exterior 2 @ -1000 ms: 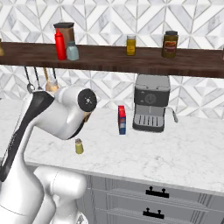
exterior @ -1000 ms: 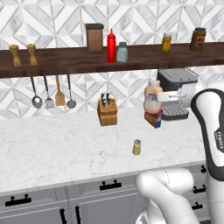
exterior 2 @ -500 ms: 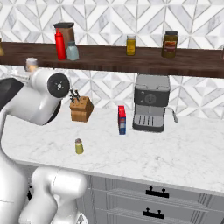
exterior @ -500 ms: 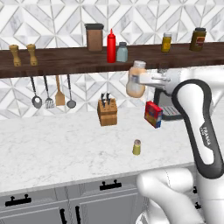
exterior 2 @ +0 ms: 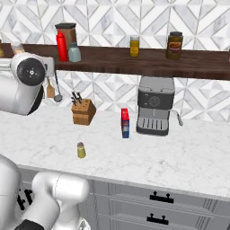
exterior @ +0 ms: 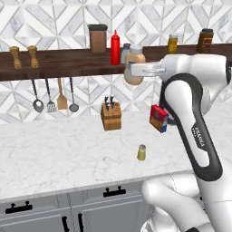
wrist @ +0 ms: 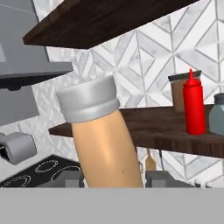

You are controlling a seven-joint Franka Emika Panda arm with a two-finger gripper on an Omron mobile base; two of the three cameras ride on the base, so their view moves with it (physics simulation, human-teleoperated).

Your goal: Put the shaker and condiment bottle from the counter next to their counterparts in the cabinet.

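My gripper (exterior: 138,69) is shut on the condiment bottle (exterior: 134,59), a tan-orange bottle with a pale cap, held at shelf height just in front of the cabinet board (exterior: 63,64). In the hand view the bottle (wrist: 103,140) leans between the fingers. Their counterparts stand close by on the shelf: the red squeeze bottle (exterior: 115,47) and the pale blue-grey shaker (exterior 2: 74,52), also the red bottle (wrist: 193,107) beyond the held one. The small olive-yellow shaker (exterior: 142,152) stands alone on the white marble counter (exterior: 54,154), well below the gripper.
A knife block (exterior: 111,116) and a red and blue box (exterior: 159,118) stand on the counter, with a coffee machine (exterior 2: 155,105) further right. The shelf also holds a brown canister (exterior: 98,39), an amber bottle (exterior: 172,43) and a dark-lidded jar (exterior: 205,41). Utensils (exterior: 54,95) hang underneath.
The arm has carried the condiment bottle up and to the left, from in front of the coffee machine to shelf height beside the red bottle. The shaker has stayed put.
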